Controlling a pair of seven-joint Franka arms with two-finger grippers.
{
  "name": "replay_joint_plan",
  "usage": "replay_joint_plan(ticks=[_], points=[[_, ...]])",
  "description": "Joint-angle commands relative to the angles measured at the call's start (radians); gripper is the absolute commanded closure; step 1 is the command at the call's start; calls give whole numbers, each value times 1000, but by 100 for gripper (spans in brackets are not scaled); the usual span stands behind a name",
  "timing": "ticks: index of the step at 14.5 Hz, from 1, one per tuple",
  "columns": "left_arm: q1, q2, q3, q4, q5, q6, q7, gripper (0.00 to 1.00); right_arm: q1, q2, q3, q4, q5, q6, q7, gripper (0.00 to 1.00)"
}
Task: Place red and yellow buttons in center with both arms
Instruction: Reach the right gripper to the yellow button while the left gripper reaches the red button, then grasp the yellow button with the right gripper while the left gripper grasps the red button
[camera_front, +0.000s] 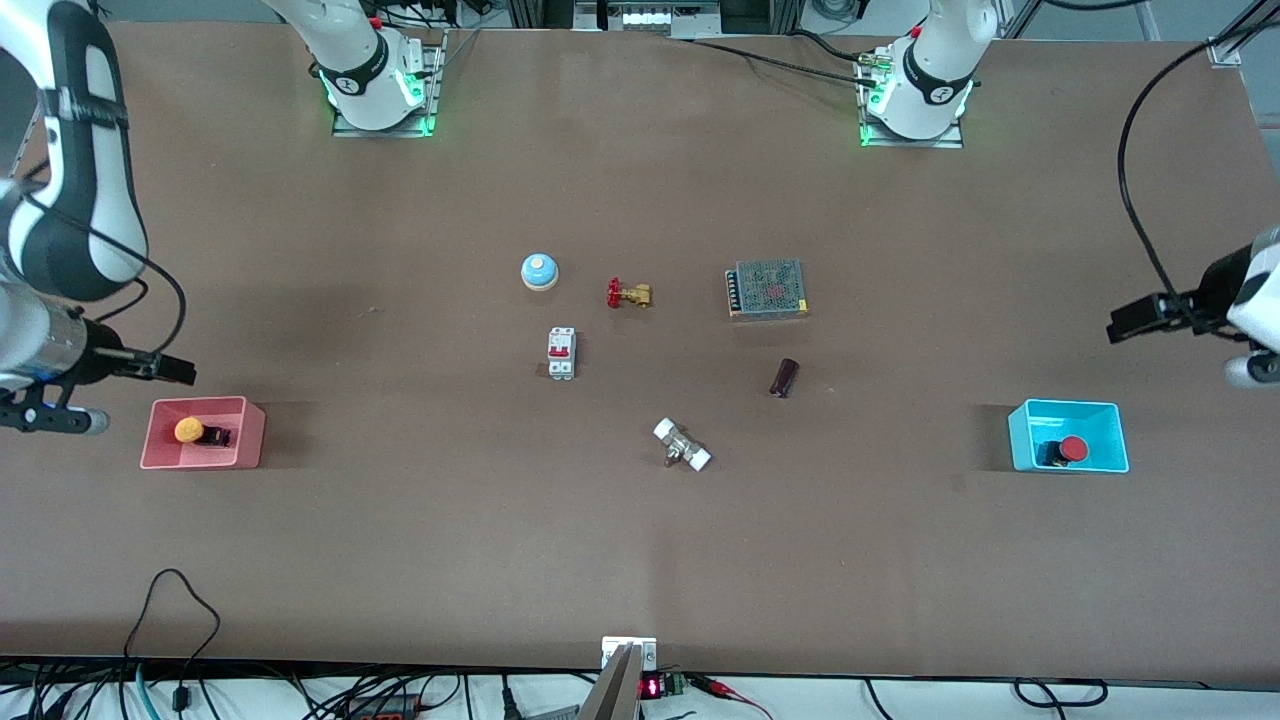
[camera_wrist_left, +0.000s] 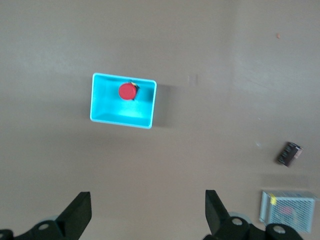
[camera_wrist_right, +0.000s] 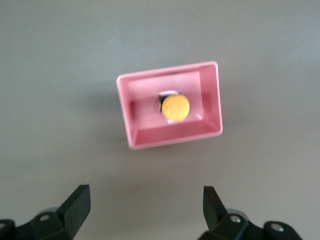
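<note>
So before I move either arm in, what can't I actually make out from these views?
- Red button, left wrist view: its cap hides the body; the cyan bin holds it.
- Yellow button, right wrist view: likewise, in the pink bin.
- Left end effector and right end effector: open, with the picture edge cutting off the fingers' bases.
- White breaker, front view: markings too small.

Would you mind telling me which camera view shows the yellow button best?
The right wrist view: the yellow button fills the middle of the pink bin, cap seen from above. The front view shows it small, lying in that bin. The left wrist view does not show it.
</note>
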Motion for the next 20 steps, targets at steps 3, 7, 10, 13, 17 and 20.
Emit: replay_joint_plan(ticks=[3, 7, 10, 13, 17, 20], points=[[70, 157, -5, 29, 26, 156, 142, 0, -18, 126, 7, 58, -16, 118, -25, 0], [74, 288, -3, 29, 26, 275, 194, 0, -52, 192, 8, 58, -5, 223, -94, 0], [102, 360, -3, 28, 26, 346, 237, 0, -58, 223, 8, 60, -5, 232, -119, 0], [116, 403, -3, 25, 26, 390, 254, 0, -64, 254, 11, 60, -2, 280, -164, 0], [117, 452, -3, 17, 26, 435, 254, 0, -75, 275, 13, 60, 8, 286, -197, 0], [117, 472, -2, 11, 26, 449, 252, 3, -74, 294, 14, 72, 8, 286, -217, 0]])
